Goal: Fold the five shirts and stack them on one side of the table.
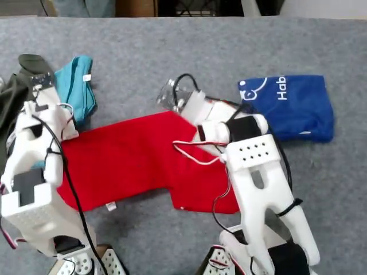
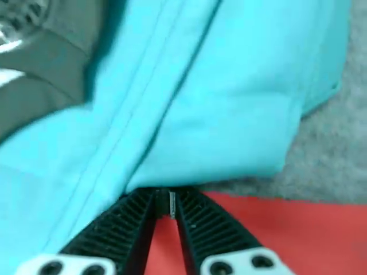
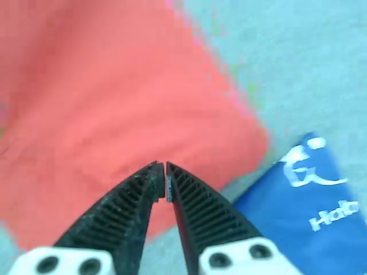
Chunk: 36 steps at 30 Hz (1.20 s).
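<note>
At the far left edge of the grey, carpet-like counter (image 1: pixel 172 51) a dark green shirt (image 1: pixel 10 106) lies bunched. A teal shirt (image 1: pixel 79 89) is crumpled against its right side, with a small white tag at its edge. The left pincer (image 2: pixel 163 201) sits where the teal shirt meets the left end of the red shirt (image 1: pixel 126 157). Its ribbed black fingers are pressed together at the tips, and I cannot tell whether any cloth is caught between them. The red shirt lies in the middle of the counter, spread flat and smooth on a slant. Its far edge rises to a corner near the centre, its near edge is stepped, and a white tag shows there. The right pincer (image 3: pixel 161 179) is over the red cloth near that far corner, its fingers closed tip to tip. At the right, just beside the red shirt, a blue shirt (image 1: pixel 295 109) with white print lies folded into a neat rectangle.
</note>
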### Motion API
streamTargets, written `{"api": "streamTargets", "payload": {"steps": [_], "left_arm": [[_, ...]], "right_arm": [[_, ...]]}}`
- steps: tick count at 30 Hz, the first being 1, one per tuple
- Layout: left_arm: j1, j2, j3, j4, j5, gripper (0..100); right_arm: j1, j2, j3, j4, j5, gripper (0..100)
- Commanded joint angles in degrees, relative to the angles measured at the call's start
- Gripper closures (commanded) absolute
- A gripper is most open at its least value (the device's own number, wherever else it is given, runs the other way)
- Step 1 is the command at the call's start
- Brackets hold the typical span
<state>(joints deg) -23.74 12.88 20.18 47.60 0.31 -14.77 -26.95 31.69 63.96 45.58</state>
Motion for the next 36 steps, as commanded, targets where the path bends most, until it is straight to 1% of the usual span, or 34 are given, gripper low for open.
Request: {"api": "streamTargets", "payload": {"steps": [1, 3, 5, 7, 9, 10, 12, 15, 18, 20, 23, 24, 28, 29, 31, 36], "left_arm": [[-1.98, -2.11, -8.57, 6.95, 0.00, 97], [-2.86, -5.71, -12.53, 13.19, -0.09, 97], [-3.03, -8.53, -17.10, 17.41, -0.53, 96], [-2.42, -9.41, -22.20, 19.34, -2.64, 92], [-0.48, -7.38, -26.86, 19.60, -2.73, 87], [0.48, -5.45, -28.97, 19.34, -2.73, 87], [3.12, 0.62, -32.84, 18.11, -2.81, 87], [5.93, 13.63, -39.87, 13.71, -3.08, 87], [6.46, 27.43, -50.51, 7.65, -3.96, 85], [6.02, 36.48, -59.82, 8.62, -6.24, 82], [2.51, 47.30, -75.38, 15.91, -6.86, 82], [0.92, 50.29, -81.19, 18.81, -6.77, 84], [-6.99, 59.69, -103.43, 27.08, -6.86, 98], [-9.19, 61.71, -108.35, 28.66, -6.86, 96], [-13.49, 64.97, -116.35, 31.38, -6.77, 97], [-22.55, 62.68, -114.33, 31.65, -6.86, 97]], "right_arm": [[0.79, 1.71, -2.95, -4.57, -1.85, 98.4], [0.88, 3.74, -3.56, -4.92, -1.85, 98.4], [1.67, 5.93, -4.70, -4.92, -1.85, 98.4], [2.29, 8.57, -6.64, -5.01, -1.85, 98.4], [3.34, 11.91, -8.84, -4.92, -1.85, 98.4], [3.52, 13.58, -10.07, -4.75, -1.85, 98.4], [4.13, 17.01, -12.09, -4.66, -1.85, 98.4], [4.31, 22.02, -14.64, -4.66, -1.85, 98.4], [4.66, 26.77, -16.13, -5.54, -1.85, 98.5], [5.54, 29.58, -17.10, -5.80, -1.85, 98.5], [7.30, 31.96, -18.33, -5.71, -1.85, 98.5], [8.00, 32.31, -18.59, -5.71, -1.85, 98.5], [9.67, 32.84, -18.59, -5.80, -1.85, 98.5], [9.93, 32.84, -18.59, -5.80, -1.85, 98.5], [9.93, 32.92, -18.59, -5.80, -1.85, 98.5], [9.67, 33.10, -18.77, -6.33, -1.85, 98.5]]}}
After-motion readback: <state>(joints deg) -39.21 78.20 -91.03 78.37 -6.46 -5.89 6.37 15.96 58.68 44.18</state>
